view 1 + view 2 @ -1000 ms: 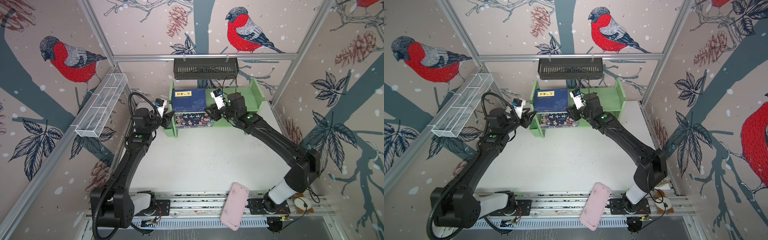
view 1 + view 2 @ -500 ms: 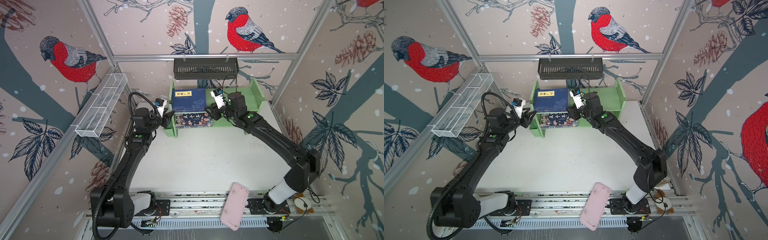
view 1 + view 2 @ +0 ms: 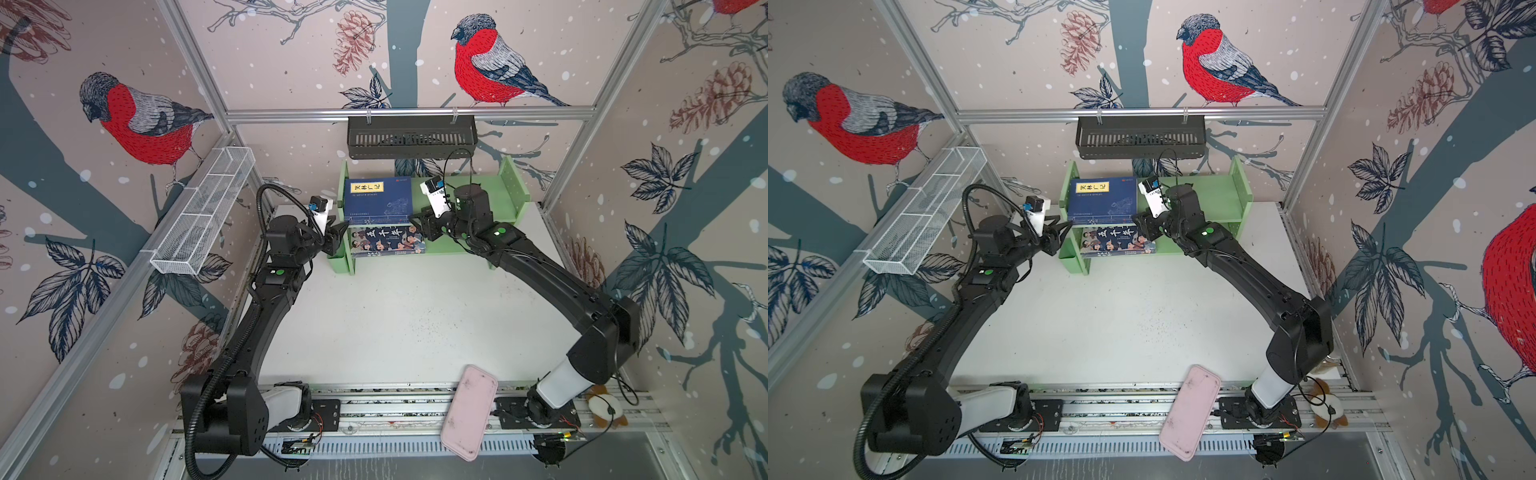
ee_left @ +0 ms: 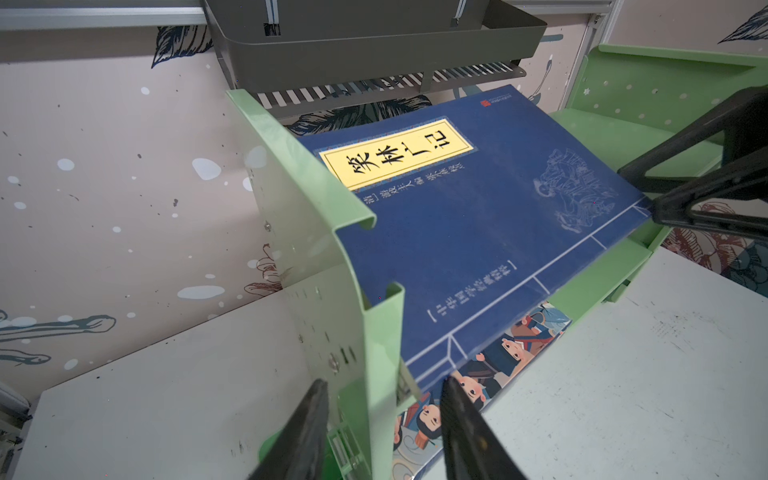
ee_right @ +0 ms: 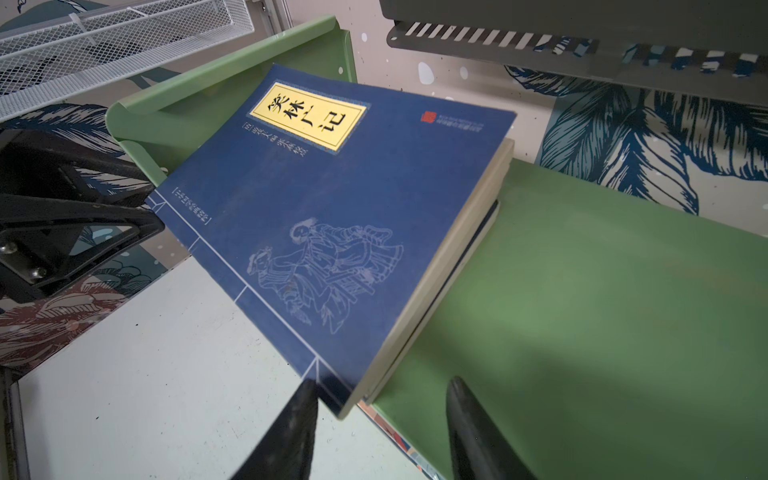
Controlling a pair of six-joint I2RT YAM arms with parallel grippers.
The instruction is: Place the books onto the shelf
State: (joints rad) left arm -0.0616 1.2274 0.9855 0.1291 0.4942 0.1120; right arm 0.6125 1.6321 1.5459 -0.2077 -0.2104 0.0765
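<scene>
Several navy books [image 3: 378,199] [image 3: 1102,199] with a yellow label lie stacked flat on the left of the green shelf's [image 3: 515,187] [image 3: 1239,187] top tier. Below them, on the lower tier, lies the cartoon-cover book [image 3: 386,242] [image 4: 498,365]. My left gripper [image 3: 343,235] [image 4: 384,380] is open, its jaws straddling the front edge of the left side panel [image 4: 316,232], with a gap to one finger. My right gripper [image 3: 417,224] [image 5: 381,381] is open at the stack's [image 5: 332,208] right front corner. One finger touches that corner; the other hangs over the bare tier [image 5: 582,311].
A black slotted basket [image 3: 411,137] hangs on the back wall just above the shelf. On the left wall is a white wire-mesh basket [image 3: 203,212]. A pink flat case [image 3: 469,411] lies on the front rail, with a small plush toy [image 3: 602,409] to its right. The white table [image 3: 395,324] lies in front of the shelf.
</scene>
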